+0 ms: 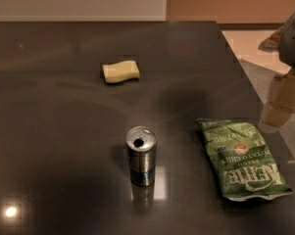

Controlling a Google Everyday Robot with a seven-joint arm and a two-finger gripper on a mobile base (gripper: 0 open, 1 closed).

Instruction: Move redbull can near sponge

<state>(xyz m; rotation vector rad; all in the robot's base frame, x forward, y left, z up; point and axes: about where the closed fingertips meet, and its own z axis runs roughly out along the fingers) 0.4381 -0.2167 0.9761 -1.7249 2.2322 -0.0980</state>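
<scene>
The redbull can (pixel 141 155) stands upright on the dark table (pixel 63 116), near the front middle; it is silver-grey with a blue-teal band low on its side and an opened top. The sponge (pixel 121 71) is a pale-yellow block lying further back, a little left of the can. My gripper (pixel 280 104) is at the right edge of the view, above the table's right side, with cream-coloured fingers pointing down. It is well to the right of the can and holds nothing that I can see.
A flat green chip bag (pixel 241 158) lies on the table to the right of the can, below the gripper. The table's right edge (pixel 250 77) runs diagonally, with pale floor beyond it. A wall stands behind the table.
</scene>
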